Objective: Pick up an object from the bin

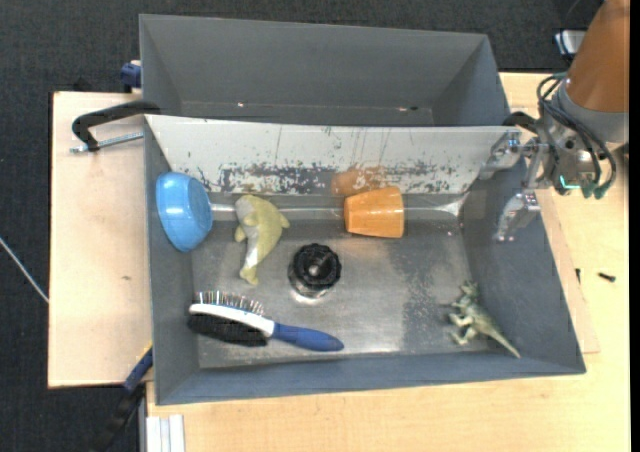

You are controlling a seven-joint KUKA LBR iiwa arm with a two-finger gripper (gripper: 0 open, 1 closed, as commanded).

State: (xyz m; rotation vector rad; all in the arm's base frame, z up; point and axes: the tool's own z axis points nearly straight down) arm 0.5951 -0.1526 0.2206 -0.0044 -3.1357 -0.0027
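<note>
1. A hairbrush point(240, 324) with a blue handle is lying along the front of the bin point(300, 70), left of centre.
2. A small green dinosaur toy point(470, 321) is sitting in the front right corner, well apart from the brush.
3. A black round knob point(315, 267) is resting mid-floor, just behind the brush; a pale yellow soft toy point(258, 230) is lying just beside it on its left.
4. A blue bowl point(182, 210) is leaning against the left wall.
5. An orange cup point(375, 214) is lying on its side at the back wall.
6. The tool point(515, 208) is hanging over the right wall, the cup and dinosaur nearest; whether it is apart or together, I cannot tell.
</note>
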